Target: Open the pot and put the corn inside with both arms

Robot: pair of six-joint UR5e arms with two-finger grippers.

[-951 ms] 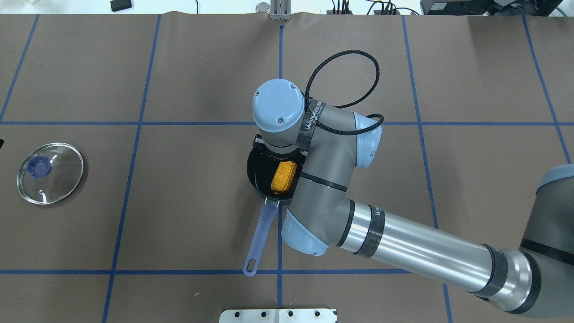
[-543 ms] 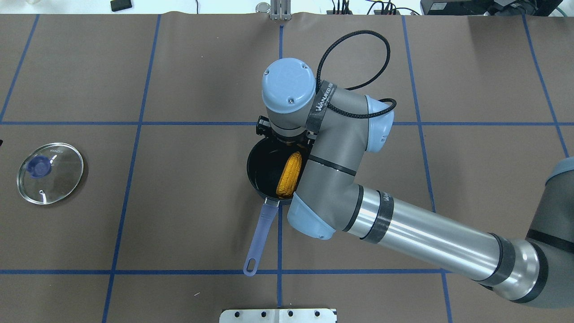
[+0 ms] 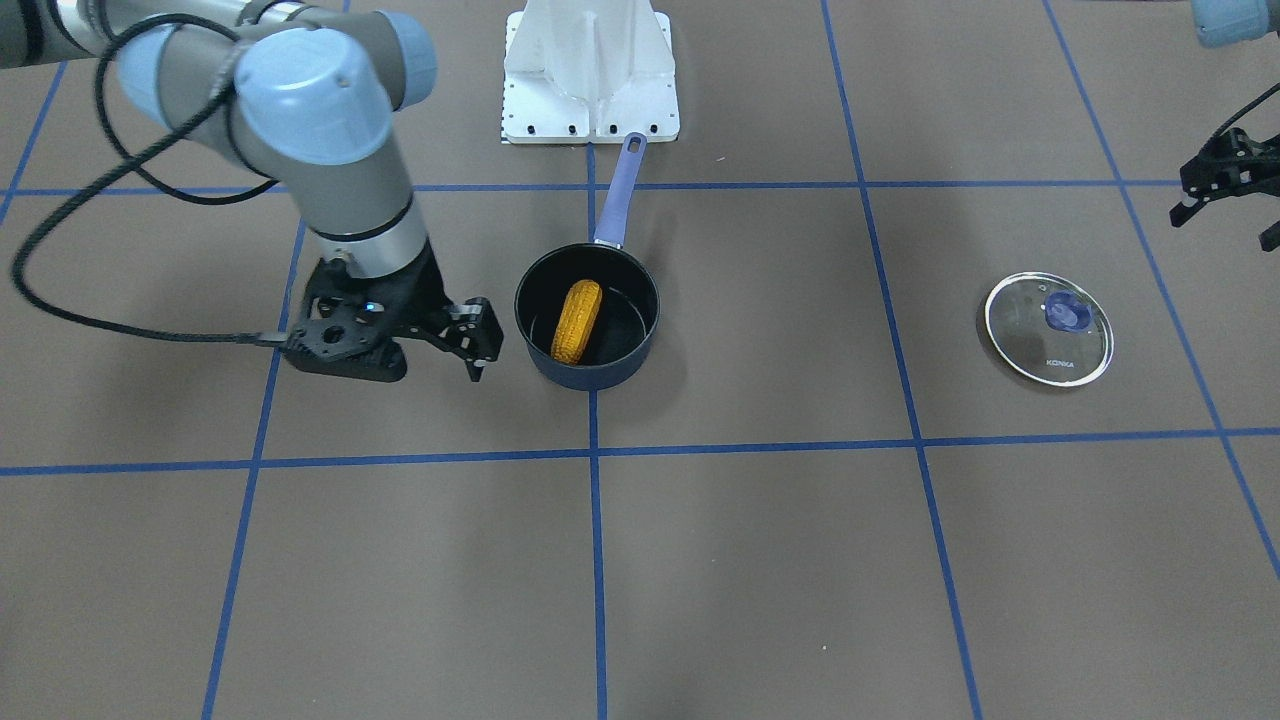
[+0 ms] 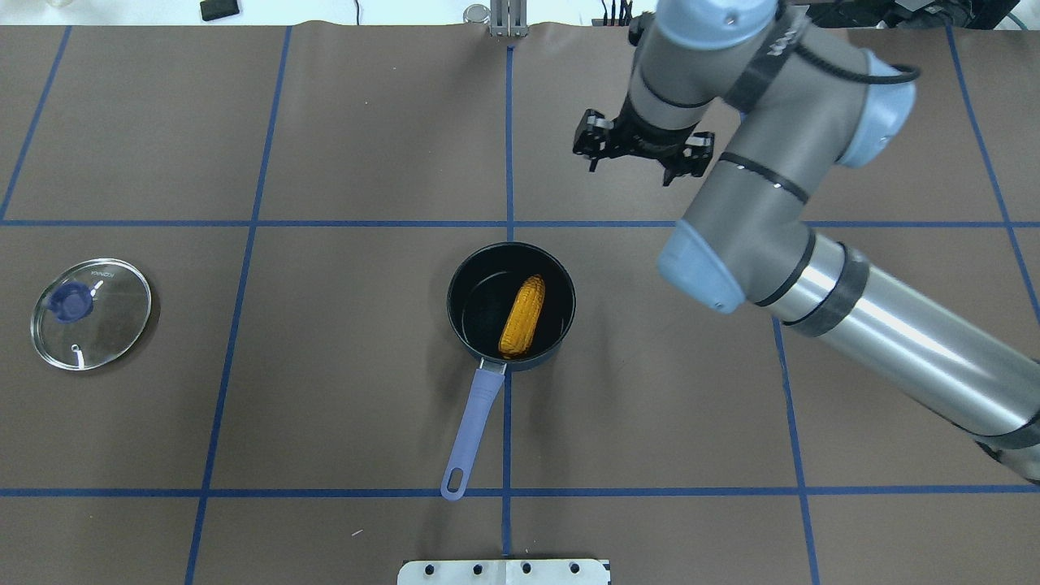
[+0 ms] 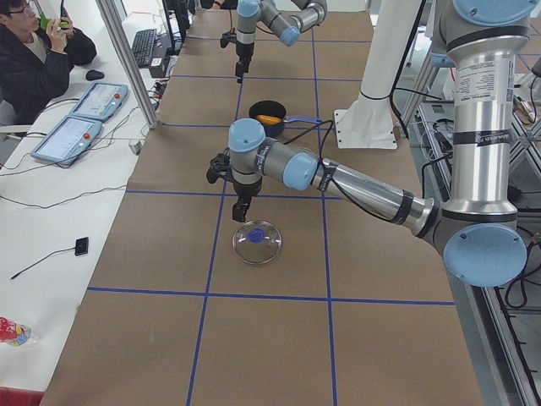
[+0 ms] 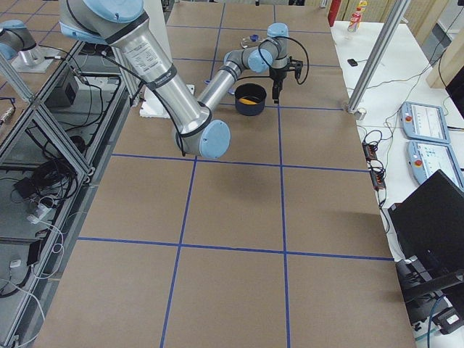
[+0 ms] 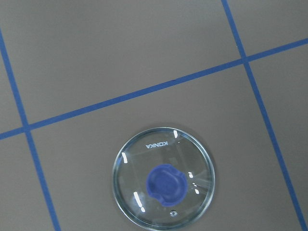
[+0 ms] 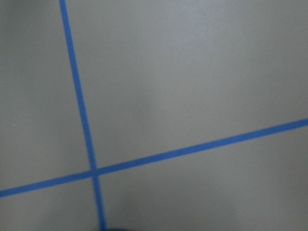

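The yellow-orange corn (image 4: pixel 522 316) lies inside the open dark pot (image 4: pixel 465 280), whose blue handle points toward the white mounting plate; corn (image 3: pixel 577 320) and pot (image 3: pixel 640 330) also show in the front view. My right gripper (image 4: pixel 638 162) is open and empty, raised beyond and to the right of the pot; in the front view it (image 3: pixel 425 360) hangs beside the pot, apart from it. My left gripper (image 3: pixel 1225 222) looks open and empty, above the table near the glass lid (image 3: pixel 1048 328).
The glass lid with a blue knob (image 4: pixel 91 302) lies flat on the brown table far to the left, and shows in the left wrist view (image 7: pixel 163 180). A white mounting plate (image 3: pixel 590 75) stands at the robot's side. Blue tape lines grid the table.
My right gripper has let go of the corn, which now lies in the pot. The right arm has lifted and swung away from the pot, toward the far right.
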